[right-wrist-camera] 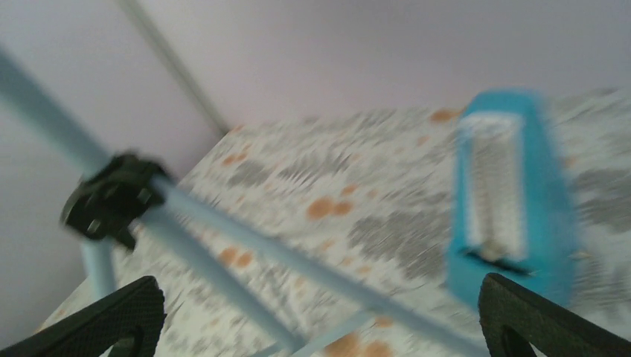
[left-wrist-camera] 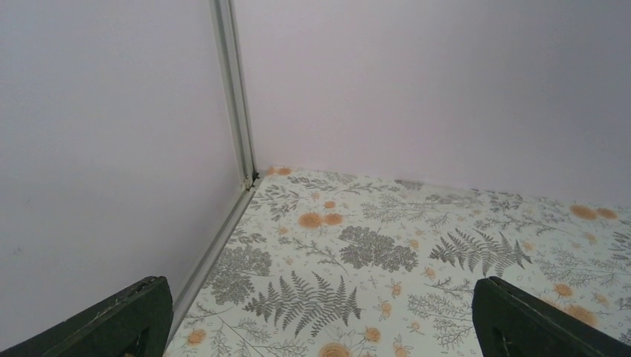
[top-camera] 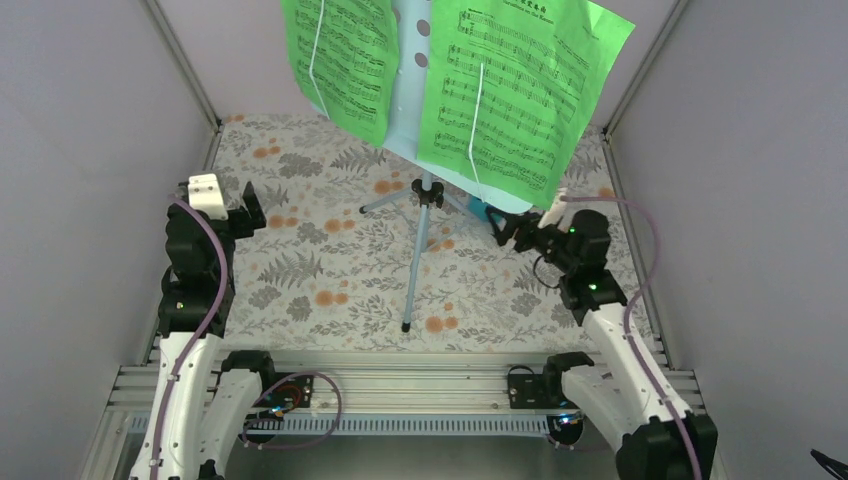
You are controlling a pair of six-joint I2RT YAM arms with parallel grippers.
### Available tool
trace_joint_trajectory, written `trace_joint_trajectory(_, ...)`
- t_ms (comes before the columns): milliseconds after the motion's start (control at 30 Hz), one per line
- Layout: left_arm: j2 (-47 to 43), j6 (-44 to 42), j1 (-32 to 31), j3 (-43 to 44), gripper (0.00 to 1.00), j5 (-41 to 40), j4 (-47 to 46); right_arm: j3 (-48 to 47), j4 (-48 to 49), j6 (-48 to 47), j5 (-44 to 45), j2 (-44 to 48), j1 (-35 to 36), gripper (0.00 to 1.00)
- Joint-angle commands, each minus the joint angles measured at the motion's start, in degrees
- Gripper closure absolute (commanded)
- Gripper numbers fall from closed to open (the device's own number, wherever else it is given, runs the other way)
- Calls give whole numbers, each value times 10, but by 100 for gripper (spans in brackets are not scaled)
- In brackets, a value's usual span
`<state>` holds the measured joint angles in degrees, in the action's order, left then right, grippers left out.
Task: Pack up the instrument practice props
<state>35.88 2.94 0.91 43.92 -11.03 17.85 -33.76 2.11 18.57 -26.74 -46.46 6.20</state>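
- Left gripper (left-wrist-camera: pixel 320 312), jaws spread and empty, hangs close to the left wall (left-wrist-camera: pixel 97 149); open tablecloth (left-wrist-camera: pixel 387 253) ahead.
- Right gripper (right-wrist-camera: pixel 320 316), jaws released, faces the metronome (right-wrist-camera: pixel 510 193) just beside the music stand (top-camera: pixel 418 250) legs, under the green pages (top-camera: pixel 510 90).

You've got a fern-and-orange-flower printed counter (top-camera: pixel 300 260), plain lilac enclosure walls (top-camera: pixel 80 150), and a slotted aluminium rail (top-camera: pixel 400 385) along the near edge.

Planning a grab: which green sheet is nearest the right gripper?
The right-hand sheet: its lower corner ends beside the right gripper; the left-hand sheet hangs far off.
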Motion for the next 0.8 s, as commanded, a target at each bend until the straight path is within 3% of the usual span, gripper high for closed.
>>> trace_joint_trajectory(0, -2, -8, 2, 0, 0, 6, -13, 17, 29, 8, -29, -30, 91, 0)
trace_joint_trajectory(367, 9, -9, 2, 3, 0, 21, -12, 29, 99, 14, 17, -112, 265, 2)
trace_joint_trajectory(767, 9, -9, 2, 0, 0, 20, -12, 18, 114, 2, 66, -152, 313, 3)
